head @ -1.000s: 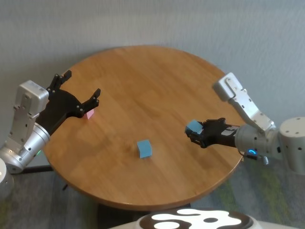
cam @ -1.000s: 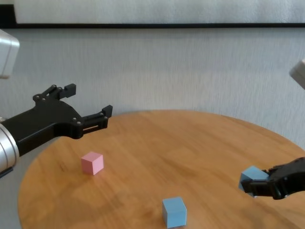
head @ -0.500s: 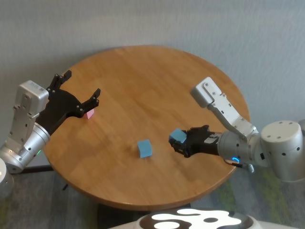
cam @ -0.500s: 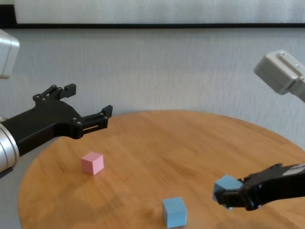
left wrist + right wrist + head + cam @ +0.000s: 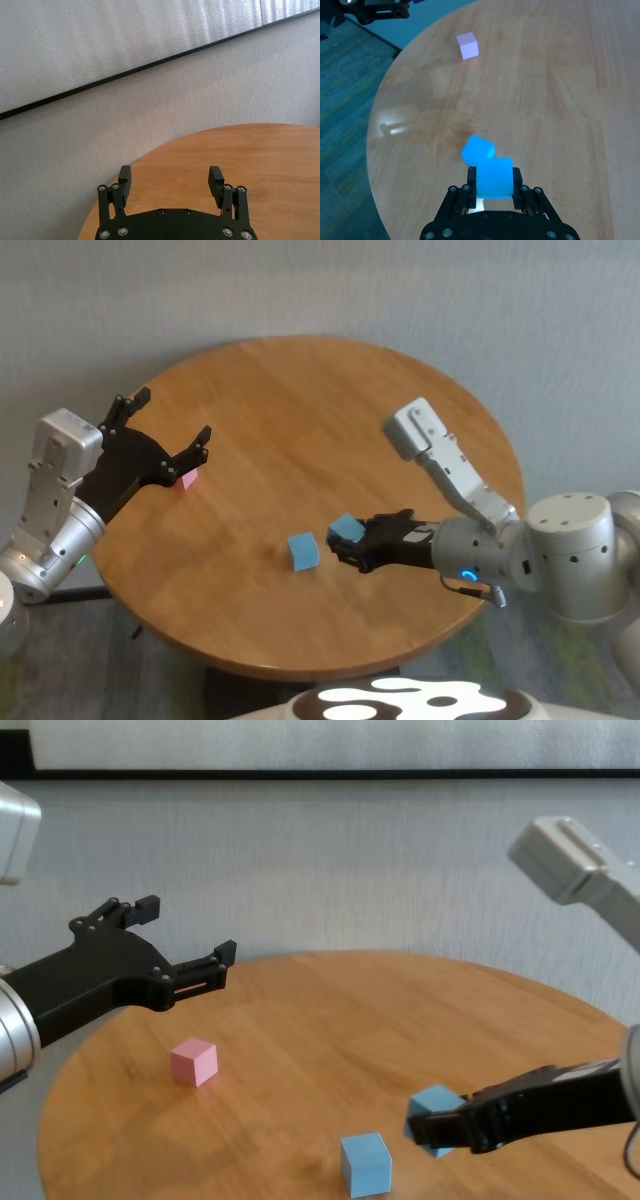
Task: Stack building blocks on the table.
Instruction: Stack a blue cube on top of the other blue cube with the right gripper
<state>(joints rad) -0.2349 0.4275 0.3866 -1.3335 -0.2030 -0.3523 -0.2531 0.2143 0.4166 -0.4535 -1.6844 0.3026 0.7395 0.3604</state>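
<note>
Silver-grey jointed arms, black fork-fingered tools with small screws, blue indicator light.

1 blue block (image 5: 346, 530) lifted, 2 resting.

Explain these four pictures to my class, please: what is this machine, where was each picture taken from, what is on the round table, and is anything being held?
This is a two-armed robot, and each arm ends in a black gripper. One picture looks down from its head, one forward from its chest, and one comes from a camera on each wrist.

On the wooden table lie a pink cube on the robot's left and a light blue cube near the middle.

The right gripper holds a second light blue cube in the air, just beside the resting blue one. The left gripper is open and empty, hovering above the pink cube.
</note>
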